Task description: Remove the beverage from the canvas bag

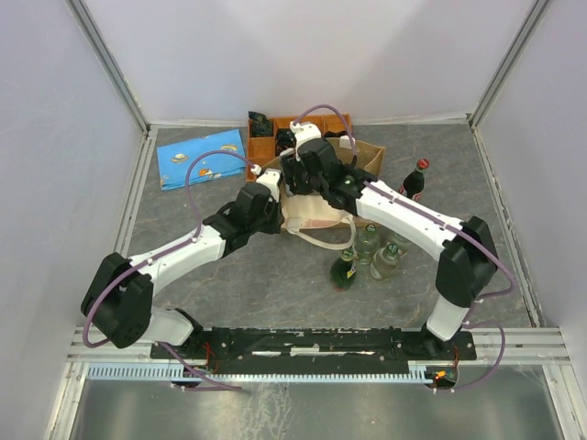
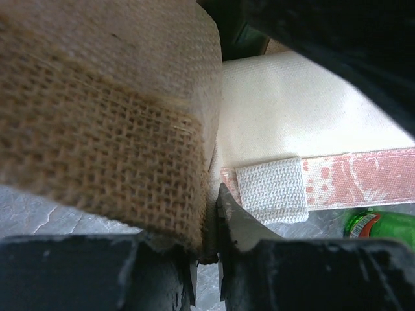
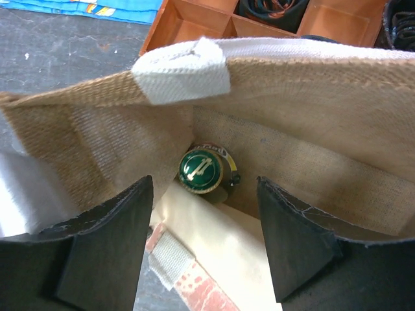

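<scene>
The canvas bag point(image 1: 316, 218) stands mid-table, tan burlap with cream handles and a pinkish print. My left gripper point(image 1: 273, 188) is shut on the bag's near-left rim; in the left wrist view the burlap edge point(image 2: 97, 123) is pinched between the fingers at my left gripper point(image 2: 214, 214). My right gripper point(image 1: 307, 167) hovers open over the bag's mouth. In the right wrist view my right gripper point(image 3: 204, 240) frames the open bag point(image 3: 298, 84), and a bottle with a green and gold cap point(image 3: 201, 170) stands inside, below the fingers and apart from them.
An orange compartment tray point(image 1: 271, 147) stands behind the bag and also shows in the right wrist view point(image 3: 214, 19). A blue patterned sheet point(image 1: 200, 158) lies at the far left. A red-capped dark bottle point(image 1: 415, 180) and several green bottles point(image 1: 367, 246) stand to the right.
</scene>
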`<state>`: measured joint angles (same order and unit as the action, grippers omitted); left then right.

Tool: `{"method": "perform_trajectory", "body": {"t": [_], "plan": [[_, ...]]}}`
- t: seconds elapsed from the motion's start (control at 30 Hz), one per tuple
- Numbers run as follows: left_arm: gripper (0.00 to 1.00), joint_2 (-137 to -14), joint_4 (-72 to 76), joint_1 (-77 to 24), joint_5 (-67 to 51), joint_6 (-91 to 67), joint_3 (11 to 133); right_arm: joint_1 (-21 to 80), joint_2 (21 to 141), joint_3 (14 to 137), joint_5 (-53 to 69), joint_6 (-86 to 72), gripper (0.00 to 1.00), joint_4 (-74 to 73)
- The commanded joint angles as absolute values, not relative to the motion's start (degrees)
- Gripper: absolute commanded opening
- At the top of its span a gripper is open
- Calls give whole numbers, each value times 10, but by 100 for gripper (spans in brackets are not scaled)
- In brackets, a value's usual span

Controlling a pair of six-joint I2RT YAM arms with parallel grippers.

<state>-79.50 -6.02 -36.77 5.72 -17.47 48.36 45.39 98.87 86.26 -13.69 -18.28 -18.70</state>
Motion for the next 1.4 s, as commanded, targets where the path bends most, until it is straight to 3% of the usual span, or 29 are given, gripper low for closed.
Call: {"method": "perform_trajectory", "body": {"t": [0.0, 0.23, 0.47, 0.63, 0.73, 1.37], "plan": [[3, -788, -65, -369, 65, -162, 486, 447, 1006, 884, -130, -191, 72, -139], [3, -791, -65, -368, 64, -161, 489, 431, 1030, 882, -129, -199, 69, -128], [3, -795, -65, -369, 65, -161, 491, 423, 1059, 880, -126, -210, 56, -117], [3, -799, -64, -368, 64, -161, 493, 420, 1068, 879, -129, -209, 31, -111], [3, -799, -63, -368, 65, -161, 493, 419, 1063, 880, -133, -197, 1, -111], [3, -801, -53, -368, 67, -161, 497, 428, 873, 974, -178, -46, 0, -154]]}}
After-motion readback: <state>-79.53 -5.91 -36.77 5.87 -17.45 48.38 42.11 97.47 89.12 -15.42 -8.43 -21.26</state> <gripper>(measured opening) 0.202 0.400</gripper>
